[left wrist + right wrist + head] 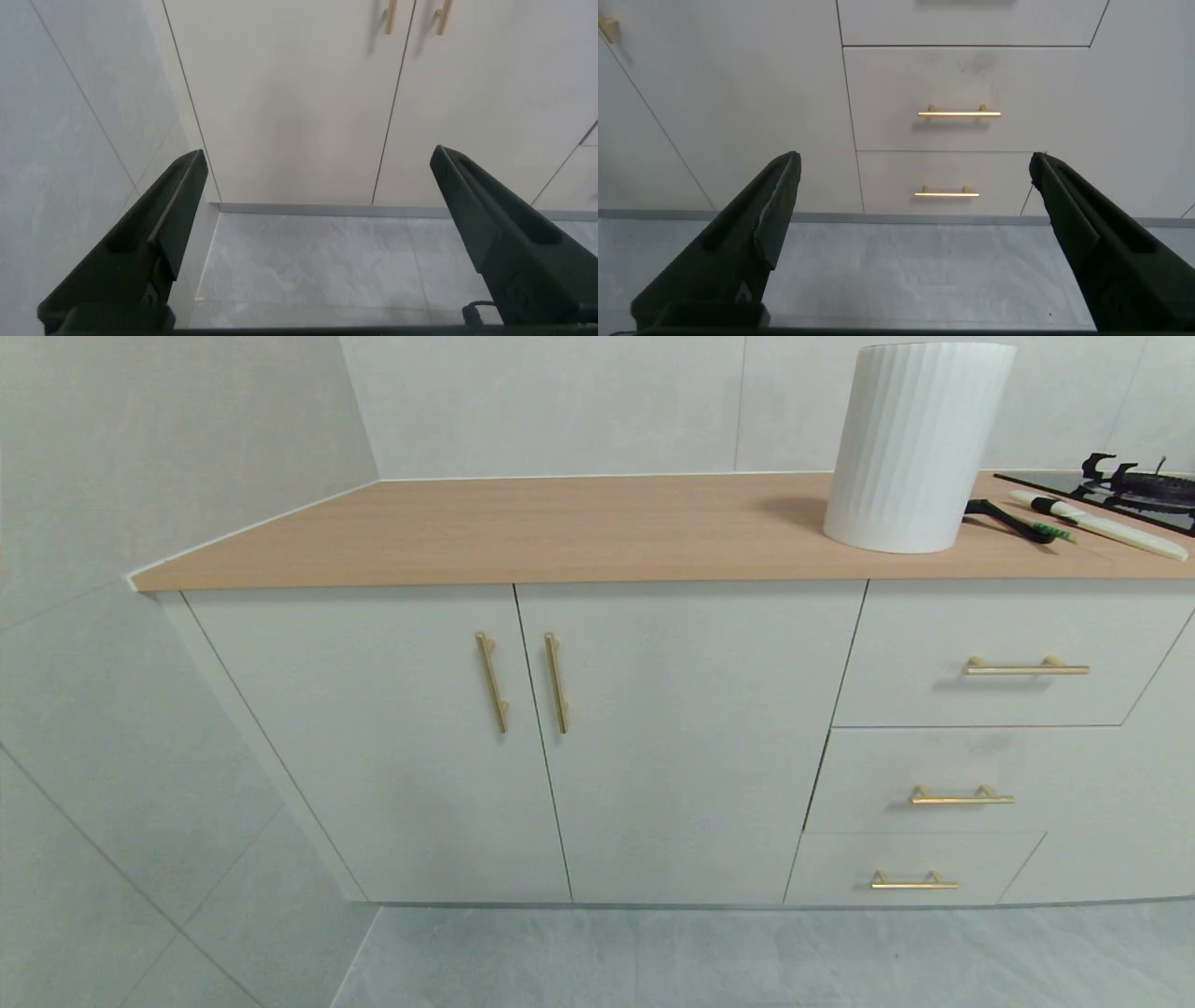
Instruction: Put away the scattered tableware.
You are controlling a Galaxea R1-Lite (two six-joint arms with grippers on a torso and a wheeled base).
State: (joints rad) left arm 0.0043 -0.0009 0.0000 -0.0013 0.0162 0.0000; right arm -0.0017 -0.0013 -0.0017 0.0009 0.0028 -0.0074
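Tableware: black-handled utensil (1013,520) and white utensil (1102,523), upper right of the head view. Both lie flat on the countertop (560,527), long axes slanting upper left to lower right, just beside the upright white ribbed holder (910,448). Left gripper (316,159) and right gripper (913,159): spread wide, empty.

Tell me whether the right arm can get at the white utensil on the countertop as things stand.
Probably not yet: the right gripper hangs open but low, facing the lower drawers near the floor, while the white utensil lies on the countertop near the white ribbed container. Nothing covers it there.
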